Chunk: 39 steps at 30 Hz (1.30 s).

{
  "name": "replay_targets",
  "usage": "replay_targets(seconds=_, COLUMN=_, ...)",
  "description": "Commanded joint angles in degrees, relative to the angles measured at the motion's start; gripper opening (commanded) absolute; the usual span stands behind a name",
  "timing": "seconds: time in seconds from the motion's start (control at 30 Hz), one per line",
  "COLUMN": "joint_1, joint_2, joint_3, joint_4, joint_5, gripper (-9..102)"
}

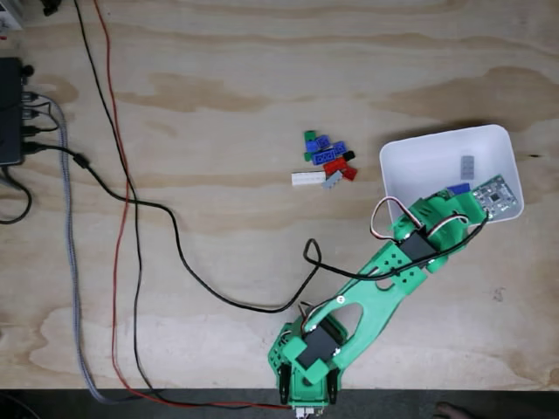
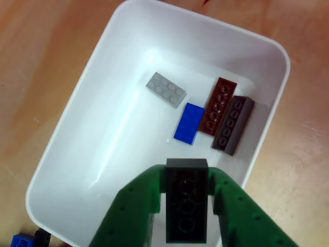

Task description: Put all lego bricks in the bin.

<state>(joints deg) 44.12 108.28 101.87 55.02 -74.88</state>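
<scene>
Jaws clamped on a black brick [image 2: 186, 200] over the bin [image 2: 67, 134], grey brick [image 2: 165, 89] inside in both views.

In the fixed view the bin [image 1: 410, 170] sits at the right of the table [image 1: 218, 105], with a cluster of loose lego bricks [image 1: 325, 161] just to its left and cables [image 1: 131, 205] trailing across the table's left half. The arm [image 1: 376, 292] reaches from the near edge up to the bin's lower edge. In the other view the gripper [image 2: 186, 206] hangs over the bin [image 2: 92, 128] with a brick [image 2: 186, 203] between its fingers, and four bricks [image 2: 203, 110] lie inside, three of them side by side toward the right wall.
</scene>
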Motion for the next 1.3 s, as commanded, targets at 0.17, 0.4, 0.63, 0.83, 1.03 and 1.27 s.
replay_targets(seconds=0.17, joint_1=0.70, joint_2=1.49, joint_3=11.69, joint_4=-25.05, joint_5=0.53, gripper=32)
replay_targets(seconds=0.4, joint_1=-10.72, joint_2=13.27, joint_3=-11.78, joint_4=6.68, joint_5=11.16, gripper=37)
replay_targets(seconds=0.63, joint_1=-37.53, joint_2=10.55, joint_3=-5.01, joint_4=33.49, joint_5=17.14, gripper=18)
replay_targets(seconds=0.83, joint_1=-40.17, joint_2=1.14, joint_3=16.08, joint_4=16.79, joint_5=19.42, gripper=16)
replay_targets(seconds=1.03, joint_1=-35.16, joint_2=-4.04, joint_3=17.58, joint_4=8.96, joint_5=15.38, gripper=23)
replay_targets(seconds=1.27, joint_1=-32.34, joint_2=-15.21, joint_3=7.56, joint_4=1.76, joint_5=13.27, gripper=23)
